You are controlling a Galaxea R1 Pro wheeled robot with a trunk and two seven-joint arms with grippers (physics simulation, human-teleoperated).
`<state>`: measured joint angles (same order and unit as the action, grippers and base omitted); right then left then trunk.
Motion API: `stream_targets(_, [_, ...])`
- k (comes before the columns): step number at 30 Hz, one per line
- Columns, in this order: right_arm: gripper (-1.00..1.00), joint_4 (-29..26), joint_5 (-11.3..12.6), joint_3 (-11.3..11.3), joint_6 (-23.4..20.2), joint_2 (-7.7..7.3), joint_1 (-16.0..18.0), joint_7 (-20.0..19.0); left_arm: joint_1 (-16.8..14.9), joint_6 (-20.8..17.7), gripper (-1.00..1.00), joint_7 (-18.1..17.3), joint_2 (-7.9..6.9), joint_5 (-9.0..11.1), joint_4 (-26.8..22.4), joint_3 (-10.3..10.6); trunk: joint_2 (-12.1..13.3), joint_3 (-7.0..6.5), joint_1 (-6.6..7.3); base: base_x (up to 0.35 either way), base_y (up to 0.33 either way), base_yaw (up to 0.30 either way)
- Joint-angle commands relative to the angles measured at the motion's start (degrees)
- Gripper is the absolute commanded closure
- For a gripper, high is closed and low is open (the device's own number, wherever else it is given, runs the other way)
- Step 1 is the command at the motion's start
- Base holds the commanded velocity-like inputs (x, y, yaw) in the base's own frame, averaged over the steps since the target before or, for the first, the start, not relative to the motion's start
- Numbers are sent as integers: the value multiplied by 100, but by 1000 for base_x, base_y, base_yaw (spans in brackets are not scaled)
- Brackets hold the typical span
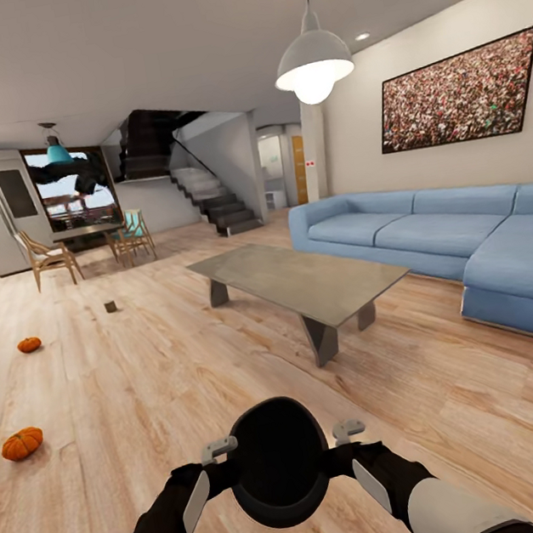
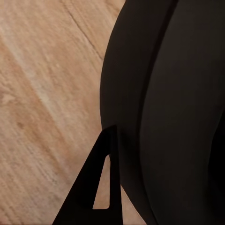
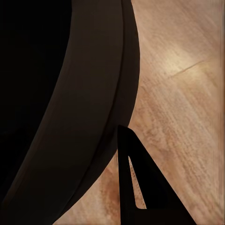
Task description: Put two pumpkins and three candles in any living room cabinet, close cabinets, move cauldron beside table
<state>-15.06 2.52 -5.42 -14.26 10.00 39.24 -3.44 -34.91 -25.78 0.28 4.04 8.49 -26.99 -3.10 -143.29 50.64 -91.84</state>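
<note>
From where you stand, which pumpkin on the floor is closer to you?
The larger-looking pumpkin at the left edge; the other pumpkin lies farther off, toward the dining chairs.

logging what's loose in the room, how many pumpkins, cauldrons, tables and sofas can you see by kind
pumpkins: 2, near and far, both on the floor
cauldron: 1, black, between the left gripper and right gripper
tables: 2, coffee table and dining table
sofa: 1, blue
total: 6
</note>
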Motion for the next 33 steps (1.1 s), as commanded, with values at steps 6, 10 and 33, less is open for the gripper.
stream_targets(6, [100, -75, 144, 32, -29, 0, 5, -149, 1, -39, 100, -1, 0, 13, -8, -41, 4, -111, 14, 0, 0, -28])
stream_targets(10, [100, -76, 144, 36, -32, 0, 5, -170, 1, -36, 100, -1, 0, 12, -8, -42, 4, -111, 14, 0, 0, -140])
stream_targets(33, [100, -76, 144, 33, -33, 0, 5, -174, 1, -35, 100, -1, 0, 12, -8, -40, 4, -111, 14, 0, 0, -258])
